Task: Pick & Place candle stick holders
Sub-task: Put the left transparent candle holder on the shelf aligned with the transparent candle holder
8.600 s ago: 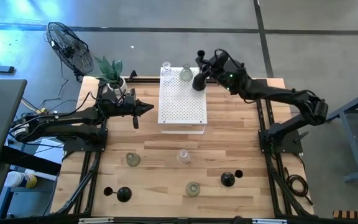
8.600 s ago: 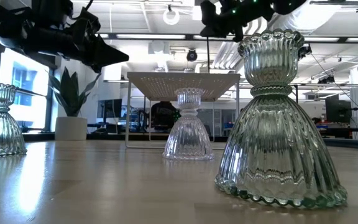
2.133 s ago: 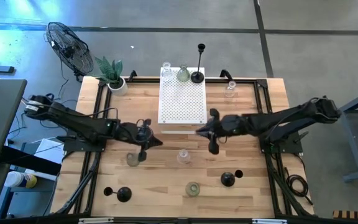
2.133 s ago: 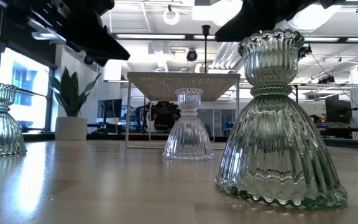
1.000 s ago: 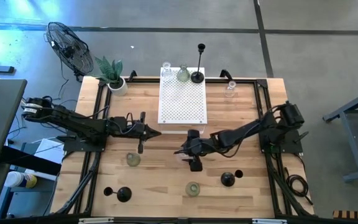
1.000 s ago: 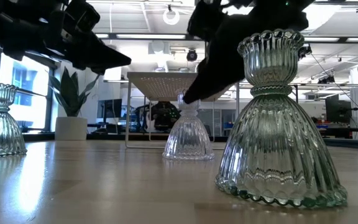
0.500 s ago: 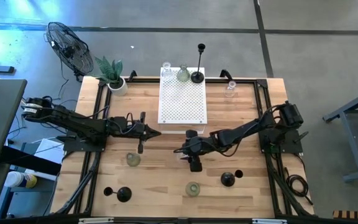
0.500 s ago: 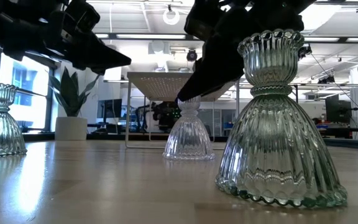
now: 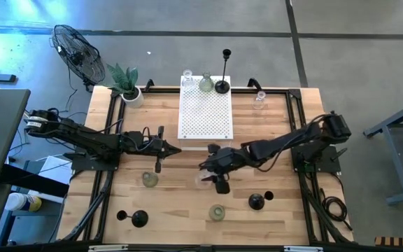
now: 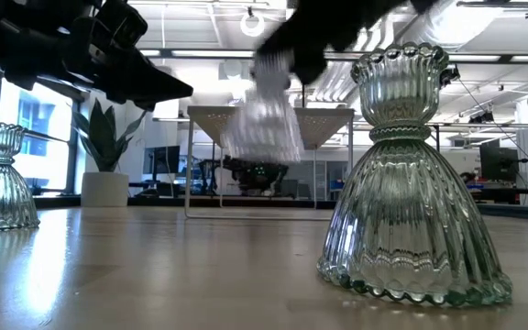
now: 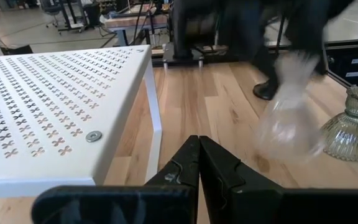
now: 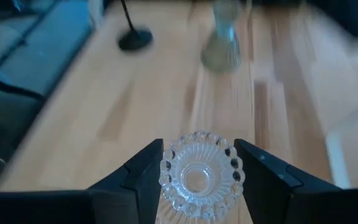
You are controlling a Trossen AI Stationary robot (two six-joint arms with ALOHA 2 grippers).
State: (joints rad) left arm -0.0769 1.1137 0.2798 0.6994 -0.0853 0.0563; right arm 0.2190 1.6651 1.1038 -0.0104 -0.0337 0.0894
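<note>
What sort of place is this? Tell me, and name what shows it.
Probably a robotics lab or workshop, not a home: a bare concrete floor surrounds the wooden table, a standing fan sits beside it, and the low view shows exposed ceiling ducts and workbenches behind.

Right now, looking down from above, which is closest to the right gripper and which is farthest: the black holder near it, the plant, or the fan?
From the right gripper:
1. Black holder, toward the table's front right.
2. Plant, back-left corner of the table.
3. Fan, off the table, beyond the plant.
</note>
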